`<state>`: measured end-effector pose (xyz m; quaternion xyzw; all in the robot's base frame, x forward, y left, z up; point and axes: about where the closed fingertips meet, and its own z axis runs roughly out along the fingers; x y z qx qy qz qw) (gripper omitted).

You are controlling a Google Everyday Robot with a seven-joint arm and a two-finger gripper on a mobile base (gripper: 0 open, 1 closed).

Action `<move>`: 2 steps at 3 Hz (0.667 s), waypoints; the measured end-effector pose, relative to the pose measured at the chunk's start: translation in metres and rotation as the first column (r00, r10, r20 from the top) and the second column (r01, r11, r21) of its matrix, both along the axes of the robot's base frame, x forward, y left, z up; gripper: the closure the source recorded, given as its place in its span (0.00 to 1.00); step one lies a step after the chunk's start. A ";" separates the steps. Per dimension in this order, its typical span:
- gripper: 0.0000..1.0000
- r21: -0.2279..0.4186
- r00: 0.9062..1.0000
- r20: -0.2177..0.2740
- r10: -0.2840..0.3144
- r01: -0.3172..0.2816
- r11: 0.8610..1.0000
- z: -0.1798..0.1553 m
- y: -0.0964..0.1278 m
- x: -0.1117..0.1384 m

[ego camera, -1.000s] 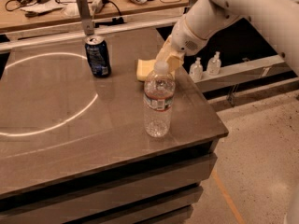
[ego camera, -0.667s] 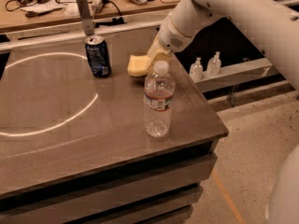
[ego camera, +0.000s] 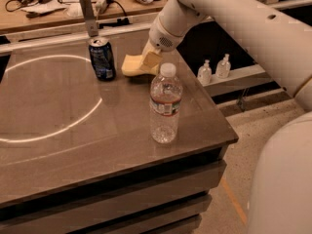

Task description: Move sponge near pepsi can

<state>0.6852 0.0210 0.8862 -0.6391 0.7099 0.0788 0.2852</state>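
Observation:
The pale yellow sponge (ego camera: 130,65) is at the back of the dark table, just right of the dark blue pepsi can (ego camera: 102,58), which stands upright. My gripper (ego camera: 146,62) comes down from the white arm at the upper right and is shut on the sponge's right end, holding it at or just above the tabletop. A small gap separates the sponge from the can.
A clear water bottle (ego camera: 165,104) with a white cap stands in front of the gripper. The table's right edge (ego camera: 222,126) drops to the floor. Two small white bottles (ego camera: 214,68) sit on a low shelf to the right. A cluttered workbench (ego camera: 73,4) lies behind.
My gripper has carried the sponge leftward, from behind the water bottle to close beside the pepsi can. The can and bottle have not moved.

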 end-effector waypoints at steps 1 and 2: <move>1.00 -0.004 1.000 -0.016 -0.004 0.004 1.000 -0.004 0.008 0.003; 0.74 -0.015 0.999 -0.053 -0.010 0.009 1.000 -0.013 0.018 0.004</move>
